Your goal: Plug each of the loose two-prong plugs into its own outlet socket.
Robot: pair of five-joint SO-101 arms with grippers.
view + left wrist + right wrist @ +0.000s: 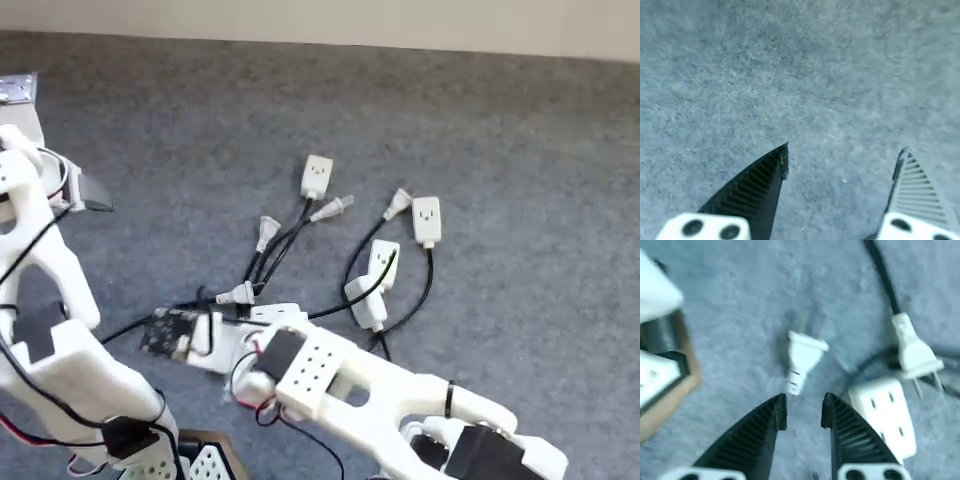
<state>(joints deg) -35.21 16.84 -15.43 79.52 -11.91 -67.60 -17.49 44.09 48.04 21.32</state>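
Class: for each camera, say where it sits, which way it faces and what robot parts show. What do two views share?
High view: fixed above, looking down on grey surface, sockets, plugs; left arm and right arm show.
Left wrist view: on that arm, facing bare surface past the open left gripper.
Right wrist view: on that arm, facing a plug beyond the right gripper.
Shared: high and right wrist views both show plugs.

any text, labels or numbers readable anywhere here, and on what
No text can be read.
Plug: small dark marks near its cord end, too blurred to read.
Socket: only slots, no print visible.
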